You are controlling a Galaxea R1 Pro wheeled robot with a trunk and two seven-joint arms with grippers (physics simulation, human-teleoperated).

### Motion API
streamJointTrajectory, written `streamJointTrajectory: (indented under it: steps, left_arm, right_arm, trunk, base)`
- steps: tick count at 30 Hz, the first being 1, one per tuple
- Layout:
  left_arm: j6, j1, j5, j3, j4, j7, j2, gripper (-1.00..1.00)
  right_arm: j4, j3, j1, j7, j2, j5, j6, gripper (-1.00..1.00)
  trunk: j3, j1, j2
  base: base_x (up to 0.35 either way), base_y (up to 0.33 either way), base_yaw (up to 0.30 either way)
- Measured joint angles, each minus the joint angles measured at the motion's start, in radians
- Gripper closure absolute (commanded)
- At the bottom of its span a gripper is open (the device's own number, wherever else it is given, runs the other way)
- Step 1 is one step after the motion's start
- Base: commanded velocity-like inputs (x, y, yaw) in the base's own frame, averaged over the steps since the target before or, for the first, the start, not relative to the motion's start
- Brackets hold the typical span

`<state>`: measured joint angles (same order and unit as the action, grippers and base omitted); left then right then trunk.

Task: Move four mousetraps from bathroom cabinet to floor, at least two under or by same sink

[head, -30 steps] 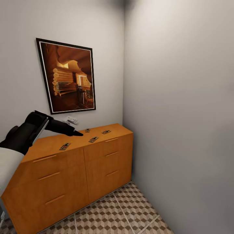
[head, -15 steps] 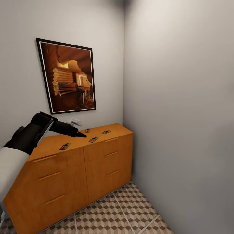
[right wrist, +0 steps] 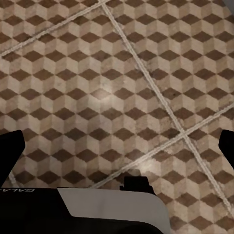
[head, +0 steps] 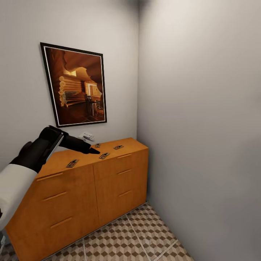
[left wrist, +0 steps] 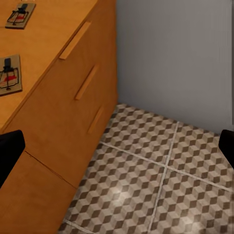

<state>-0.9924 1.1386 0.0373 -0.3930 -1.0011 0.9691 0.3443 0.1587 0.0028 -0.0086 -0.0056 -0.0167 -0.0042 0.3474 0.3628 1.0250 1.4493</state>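
Orange-brown wood forms the cabinet (head: 90, 181), on whose top the mousetraps are lying: one near the front edge (head: 72, 163), one at mid-top (head: 104, 155), one toward the corner (head: 118, 147), and a fourth (head: 97, 145) beyond the left end effector (head: 95, 151). That end effector is hovering by the cabinet's front edge, over the drawer fronts and floor; whether it is touching anything cannot be told. In the left wrist view its fingertips (left wrist: 9, 148) are standing wide apart, holding nothing, with two traps (left wrist: 9, 73) (left wrist: 20, 14) beside them. The right end effector (right wrist: 117, 146) is hanging spread and empty over the cube-patterned bathroom floor (right wrist: 117, 73); partial lettering "GALA" is showing on its housing.
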Motion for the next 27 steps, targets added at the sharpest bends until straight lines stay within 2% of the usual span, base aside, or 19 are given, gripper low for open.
streamJointTrajectory:
  steps: [4, 13, 21, 27]
  left_arm:
    - [0.001, 0.0, 0.0, 0.0, 0.017, 0.0, -0.012, -1.0]
    - [0.002, 0.0, 0.0, 0.0, 0.046, -0.001, -0.019, -1.0]
    - [0.061, 0.0, 0.0, 0.0, 0.077, -0.003, -0.02, -1.0]
    - [0.078, 0.0, 0.001, 0.0, 0.091, -0.004, -0.019, -1.0]
  right_arm:
    - [0.0, 0.0, 0.0, 0.0, 0.0, 0.0, 0.0, -1.0]
    - [0.0, 0.0, 0.0, 0.0, 0.0, 0.0, 0.0, -1.0]
    - [0.0, 0.0, 0.0, 0.0, 0.0, 0.0, 0.0, -1.0]
    - [0.0, 0.0, 0.0, 0.0, 0.0, 0.0, 0.0, -1.0]
  trunk:
    - [0.0, 0.0, 0.0]
    - [0.0, 0.0, 0.0]
    - [0.0, 0.0, 0.0]
    - [0.0, 0.0, 0.0]
  base:
    - [0.0, 0.0, 0.0]
    - [0.037, 0.015, 0.0]
    - [0.123, 0.065, 0.0]
    - [0.067, 0.02, 0.0]
